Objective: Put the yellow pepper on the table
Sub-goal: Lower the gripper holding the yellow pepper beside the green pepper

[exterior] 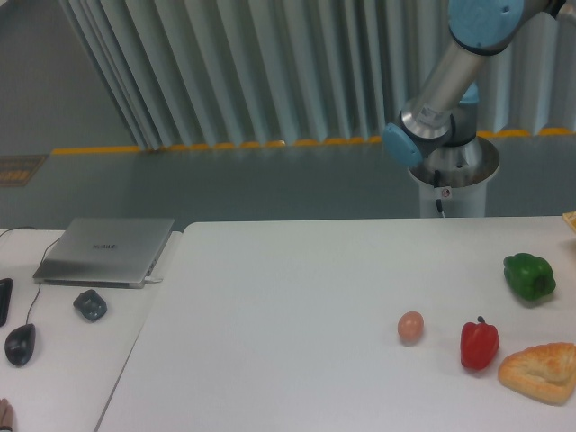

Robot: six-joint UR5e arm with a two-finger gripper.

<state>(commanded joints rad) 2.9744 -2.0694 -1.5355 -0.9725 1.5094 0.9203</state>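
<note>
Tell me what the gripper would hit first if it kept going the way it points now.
That cannot be told: the gripper is out of view. Only the arm's base, upper arm and elbow show, running up past the top edge. The yellow pepper is not visible either. On the table lie a green pepper, red pepper and egg.

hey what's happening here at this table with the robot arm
Nothing is being handled at this moment. Only the base, upper arm and elbow of the silver and blue robot arm show behind the large white table; its gripper is out of view. On the table lie a green bell pepper, a red bell pepper, a small brown egg and a piece of golden bread. No yellow pepper can be seen.
</note>
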